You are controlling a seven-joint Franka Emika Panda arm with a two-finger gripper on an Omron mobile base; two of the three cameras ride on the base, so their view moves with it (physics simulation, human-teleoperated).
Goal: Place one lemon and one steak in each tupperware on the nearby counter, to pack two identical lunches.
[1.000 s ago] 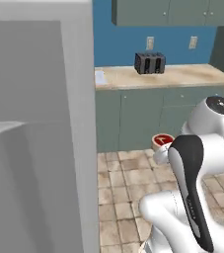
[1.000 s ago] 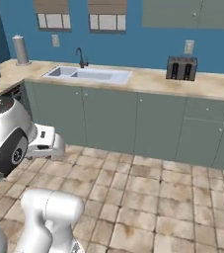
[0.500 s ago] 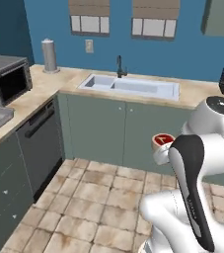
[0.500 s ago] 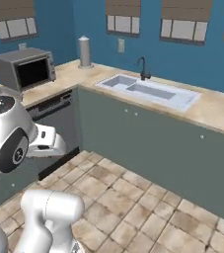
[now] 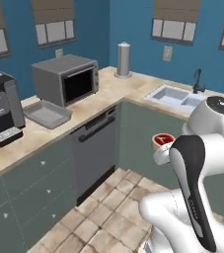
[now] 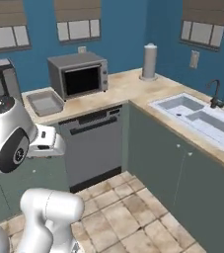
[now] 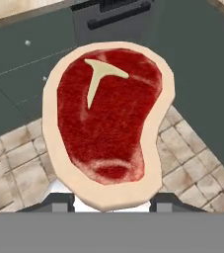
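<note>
The white arm rose from its base, folded back on itself, its rounded joints bunched close to the body and the dark-covered link slanting upward. The gripper (image 5: 163,142) was held out in front at mid height over the floor, its fingers (image 7: 59,201) closed on the steak (image 7: 108,118), which stood between them facing the hand camera.
</note>
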